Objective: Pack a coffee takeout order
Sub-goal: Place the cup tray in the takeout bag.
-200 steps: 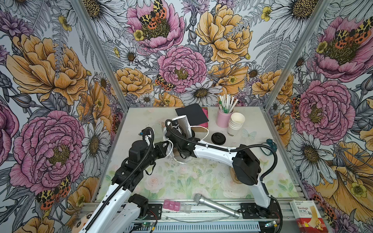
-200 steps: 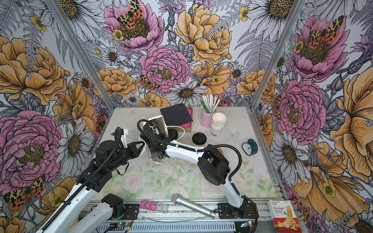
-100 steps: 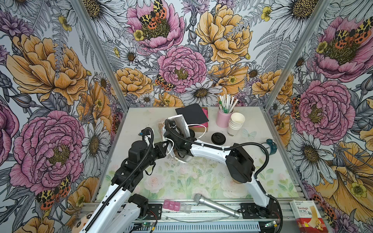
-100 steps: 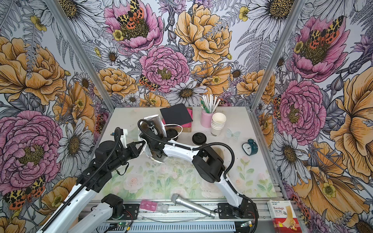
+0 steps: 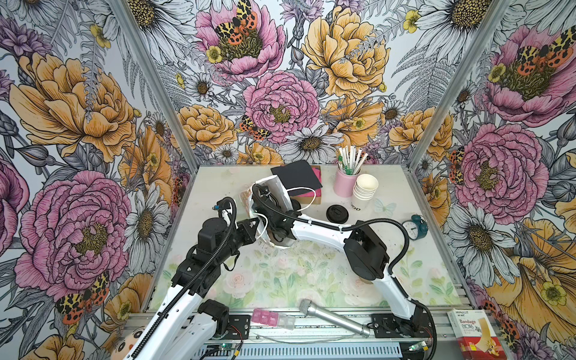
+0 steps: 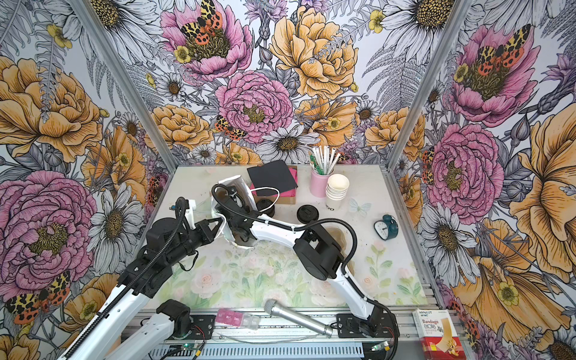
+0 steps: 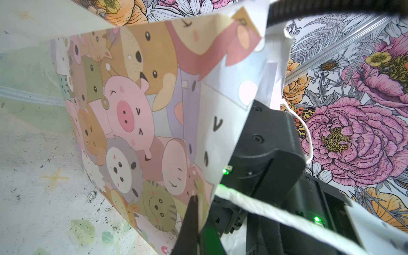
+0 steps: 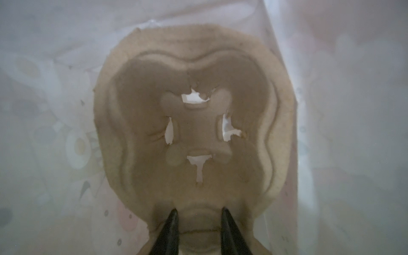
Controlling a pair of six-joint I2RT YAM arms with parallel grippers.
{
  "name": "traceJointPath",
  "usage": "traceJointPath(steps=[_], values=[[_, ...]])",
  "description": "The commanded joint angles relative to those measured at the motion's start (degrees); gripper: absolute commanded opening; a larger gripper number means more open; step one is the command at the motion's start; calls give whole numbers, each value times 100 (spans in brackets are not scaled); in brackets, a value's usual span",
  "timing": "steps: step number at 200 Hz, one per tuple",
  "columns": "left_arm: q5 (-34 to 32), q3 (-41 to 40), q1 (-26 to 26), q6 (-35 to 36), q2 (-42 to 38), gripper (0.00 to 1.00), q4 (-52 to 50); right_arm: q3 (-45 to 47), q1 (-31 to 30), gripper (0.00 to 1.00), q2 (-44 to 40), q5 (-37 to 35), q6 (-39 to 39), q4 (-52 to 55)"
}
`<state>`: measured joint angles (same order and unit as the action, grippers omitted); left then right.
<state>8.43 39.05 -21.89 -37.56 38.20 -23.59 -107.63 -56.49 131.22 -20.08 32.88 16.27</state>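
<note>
A white paper bag (image 5: 276, 187) printed with cartoon animals (image 7: 132, 110) stands open at the back middle of the table. My left gripper (image 5: 257, 223) is shut on the bag's near rim (image 7: 198, 198). My right arm reaches into the bag, so its gripper is hidden in both top views. Inside the bag, my right gripper (image 8: 198, 209) is open over the near end of a brown pulp cup carrier (image 8: 194, 123). A black napkin (image 5: 296, 176) lies on pink napkins behind the bag. One black lid (image 5: 337, 213) lies to the right of the bag.
A second black round lid (image 6: 265, 207) sits behind the bag's string handle. A stack of white cups (image 5: 364, 190) and a pink holder with straws (image 5: 344, 182) stand at the back right. A teal clock (image 5: 416, 227) sits right; a microphone (image 5: 330, 318) lies at the front edge.
My right arm has pushed further left and deeper into the bag, and the bag has shifted a little with it. The left gripper has kept its hold on the rim.
</note>
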Motion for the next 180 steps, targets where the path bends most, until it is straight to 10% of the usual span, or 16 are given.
traceJointPath(steps=[1,180], values=[[266,-95,9,-23,-84,0,93,-108,-33,28,230,153,-70,114],[292,-178,132,8,-80,0,23,316,-178,70,-1178,43,-228,122]])
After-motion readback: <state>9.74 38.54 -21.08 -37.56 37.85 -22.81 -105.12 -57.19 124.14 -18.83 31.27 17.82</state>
